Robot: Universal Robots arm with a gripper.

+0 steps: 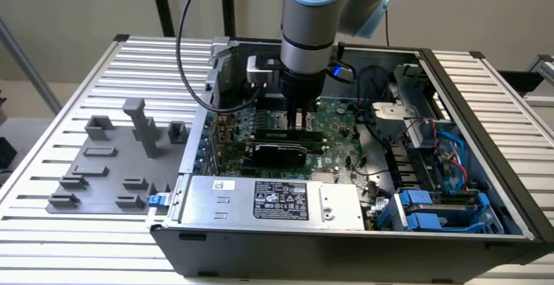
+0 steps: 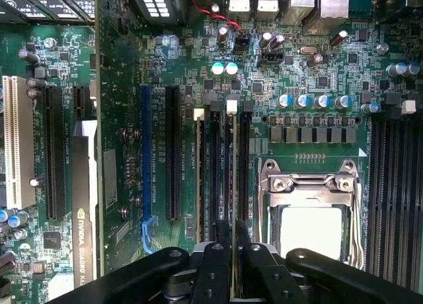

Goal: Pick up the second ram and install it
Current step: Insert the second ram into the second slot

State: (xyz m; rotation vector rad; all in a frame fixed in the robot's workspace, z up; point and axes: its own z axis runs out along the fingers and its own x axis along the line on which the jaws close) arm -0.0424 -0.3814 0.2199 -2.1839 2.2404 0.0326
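RAM stick number two, the second ram, stands on edge between the gripper's fingers, seen from above in the wrist view as a thin pale line running along one of the black memory slots beside the processor socket. The gripper is closed on its upper edge, the two fingers pinching it from either side. A neighbouring slot already carries another stick with a white latch at its end.

In the exterior view the gripper reaches straight down from the arm into the open computer case, low over the motherboard, so the work appears to be at the seating stage.

To do this well, the stick's length should stay parallel to the slot and centred over it, both ends level, so that it enters without riding on the slot wall. Pressure ought to go straight down; any tilt could bind one end or flex the board. Whether the end latches have closed cannot be told from here.

The case lies on a slatted worktop, with a grey fixture plate well apart on the exterior view's left.
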